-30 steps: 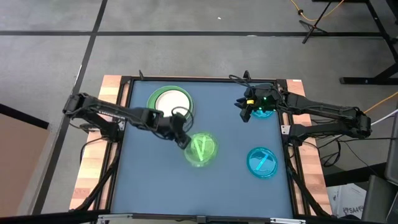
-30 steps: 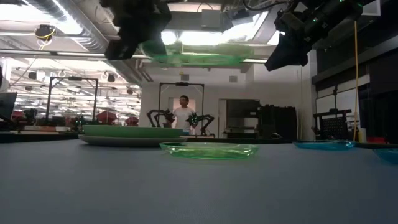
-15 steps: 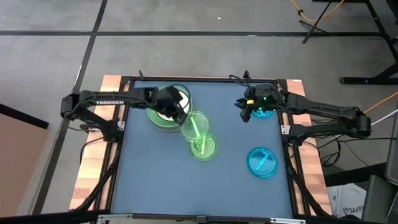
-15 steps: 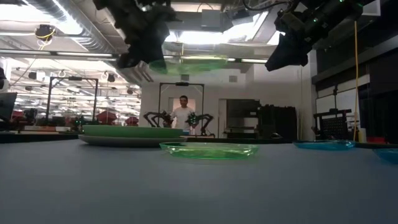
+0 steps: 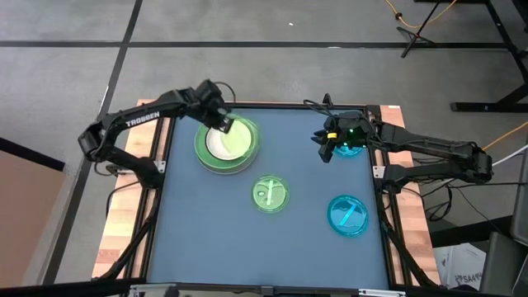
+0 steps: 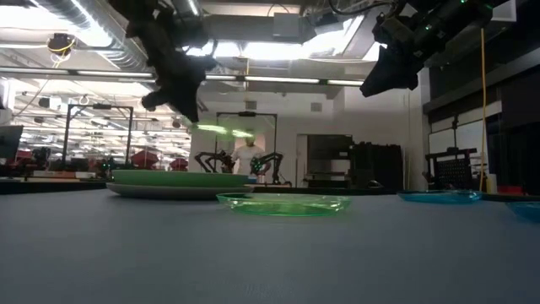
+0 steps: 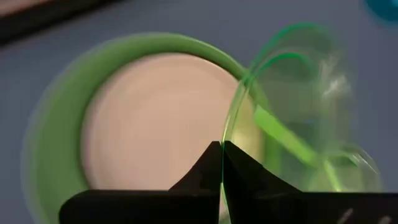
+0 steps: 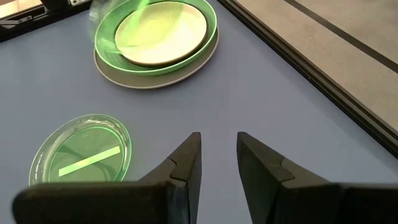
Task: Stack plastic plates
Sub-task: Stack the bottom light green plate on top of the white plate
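My left gripper (image 5: 224,125) is shut on a small translucent green plate (image 5: 241,136) and hangs over a stack (image 5: 216,148) near the far left corner: a white plate (image 8: 163,31) on a light green plate (image 8: 106,53) on a grey one (image 8: 155,82). A second small green plate (image 5: 270,194) lies flat mid-table. One cyan plate (image 5: 348,214) lies near the right edge; another (image 5: 353,148) lies below my right gripper (image 5: 327,148), which hovers open near the far right corner. No black plate shows. My left gripper (image 7: 222,144) pinches the small green plate by its rim (image 7: 231,118) between the two fingers. The plate (image 7: 292,93) reaches out beyond the fingertips, tilted and lifted clear above the white plate of the stack (image 7: 149,118).
Blue table top (image 5: 305,247) shows bare along the near side and between the plates. Wooden borders (image 5: 124,223) run down both sides. In the low view a person (image 6: 247,156) and other arms stand in the room far behind the table.
My left gripper has carried the small green plate from above the mid-table green plate toward the far left, ending over the stack. The plate stayed held at its rim and has tipped from level. The right arm has kept still.
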You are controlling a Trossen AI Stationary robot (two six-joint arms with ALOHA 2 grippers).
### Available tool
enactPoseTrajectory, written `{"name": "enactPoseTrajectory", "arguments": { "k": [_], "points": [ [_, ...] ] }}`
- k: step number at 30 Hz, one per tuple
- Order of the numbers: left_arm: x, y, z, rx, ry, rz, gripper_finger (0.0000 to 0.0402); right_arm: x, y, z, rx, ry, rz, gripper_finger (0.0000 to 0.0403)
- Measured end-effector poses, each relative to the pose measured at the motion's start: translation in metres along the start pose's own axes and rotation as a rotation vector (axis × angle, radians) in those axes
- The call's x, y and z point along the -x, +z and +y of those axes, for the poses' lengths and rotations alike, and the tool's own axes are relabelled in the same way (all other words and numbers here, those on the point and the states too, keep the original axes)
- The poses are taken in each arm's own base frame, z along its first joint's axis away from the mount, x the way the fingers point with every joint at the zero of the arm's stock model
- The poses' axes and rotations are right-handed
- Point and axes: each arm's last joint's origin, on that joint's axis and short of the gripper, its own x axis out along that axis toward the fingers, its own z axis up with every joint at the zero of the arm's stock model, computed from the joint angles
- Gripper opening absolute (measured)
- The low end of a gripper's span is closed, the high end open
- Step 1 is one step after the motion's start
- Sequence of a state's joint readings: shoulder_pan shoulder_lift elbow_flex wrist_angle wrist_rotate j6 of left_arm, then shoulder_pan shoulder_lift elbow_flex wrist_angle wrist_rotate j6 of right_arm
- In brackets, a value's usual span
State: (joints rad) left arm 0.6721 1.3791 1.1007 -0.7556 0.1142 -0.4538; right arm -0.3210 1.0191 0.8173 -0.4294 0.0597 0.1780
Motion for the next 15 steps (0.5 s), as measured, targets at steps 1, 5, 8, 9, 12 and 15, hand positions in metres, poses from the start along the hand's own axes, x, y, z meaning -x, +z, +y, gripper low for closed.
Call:
{"name": "enactPoseTrajectory", "arguments": {
  "k": [1,5,8,9,12,15],
  "points": [
    [0.000,0.003,0.007,0.016,0.022,-0.010,0.0000,0.000,0.000,0.000,0.000,0.000,0.000,0.0092],
    [-0.004,0.013,0.030,0.072,0.093,-0.023,0.0000,0.000,0.000,0.000,0.000,0.000,0.001,0.0092],
    [-0.012,0.018,0.043,0.101,0.126,-0.005,0.0000,0.000,0.000,0.000,0.000,0.000,0.001,0.0092],
    [-0.015,0.020,0.047,0.113,0.136,0.005,0.0000,0.000,0.000,0.000,0.000,0.000,0.001,0.0092],
    [-0.028,0.022,0.054,0.134,0.143,0.049,0.0000,0.000,0.000,0.000,0.001,0.000,0.001,0.0092],
    [-0.044,0.021,0.058,0.144,0.133,0.108,0.0000,0.000,0.000,0.000,0.004,0.000,0.001,0.0092]
  ]
}}
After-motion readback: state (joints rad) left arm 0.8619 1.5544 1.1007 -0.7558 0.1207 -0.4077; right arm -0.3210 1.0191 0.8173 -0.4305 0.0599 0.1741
